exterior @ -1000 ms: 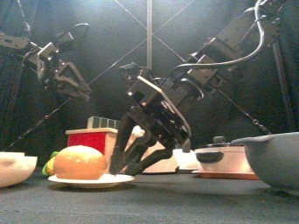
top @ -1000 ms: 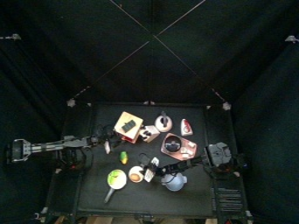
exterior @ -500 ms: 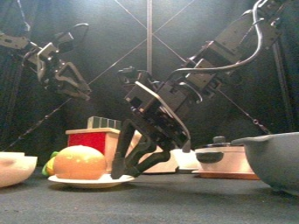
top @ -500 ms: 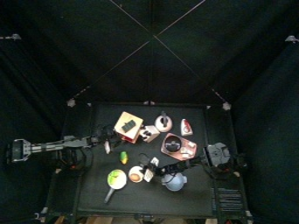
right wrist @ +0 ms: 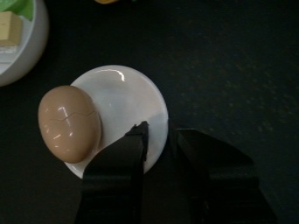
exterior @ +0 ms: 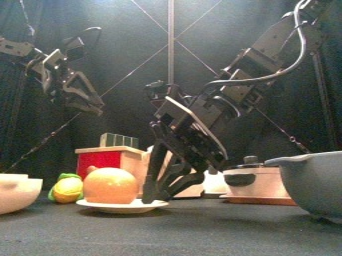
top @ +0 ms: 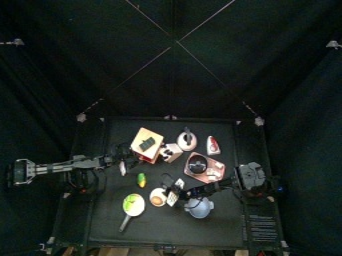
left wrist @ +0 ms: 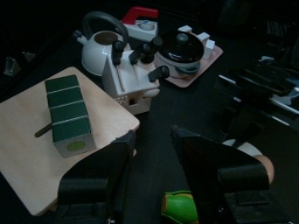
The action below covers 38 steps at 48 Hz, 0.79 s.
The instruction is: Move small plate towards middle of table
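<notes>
Where the small plate [exterior: 123,205] sits at the lower left of the front view, it carries an orange-yellow blob and rests on the black desk [exterior: 201,235], with the right gripper [exterior: 163,183] slanting down onto its right rim. In the right wrist view the two jaws pinch the rim of the small plate [right wrist: 122,109], one above the white surface and one outside it. From above, the small plate [top: 158,199] lies in the lower middle of the desk [top: 120,225], beside a green-centred dish [top: 132,205] to its left and a pale bowl [top: 199,207] to its right. The left gripper [left wrist: 149,188] hangs well apart with its jaws spread, over a wooden board [left wrist: 47,153].
</notes>
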Available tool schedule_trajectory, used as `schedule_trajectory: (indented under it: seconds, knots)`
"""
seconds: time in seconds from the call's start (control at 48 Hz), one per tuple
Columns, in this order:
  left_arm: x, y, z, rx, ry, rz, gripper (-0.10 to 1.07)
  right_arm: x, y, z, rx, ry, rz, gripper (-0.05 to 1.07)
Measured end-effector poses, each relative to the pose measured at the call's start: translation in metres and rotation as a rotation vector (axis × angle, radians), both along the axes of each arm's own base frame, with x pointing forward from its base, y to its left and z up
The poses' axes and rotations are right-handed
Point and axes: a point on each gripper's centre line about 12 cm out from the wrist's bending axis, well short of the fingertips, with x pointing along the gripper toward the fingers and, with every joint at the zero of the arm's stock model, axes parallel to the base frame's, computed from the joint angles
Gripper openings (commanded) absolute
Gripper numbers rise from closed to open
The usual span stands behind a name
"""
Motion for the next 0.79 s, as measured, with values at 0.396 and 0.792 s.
schedule_trajectory:
  seconds: [0.396, 0.792]
  knots:
    - [0.0, 0.0, -0.001, 0.0, 0.001, 0.0, 0.79, -0.023, -0.024, 0.008, -0.018, 0.016, -0.094, 0.65]
    - [0.0, 0.0, 0.0, 0.001, 0.0, -0.001, 0.79, -0.022, -0.024, 0.014, -0.019, 0.001, -0.096, 0.65]
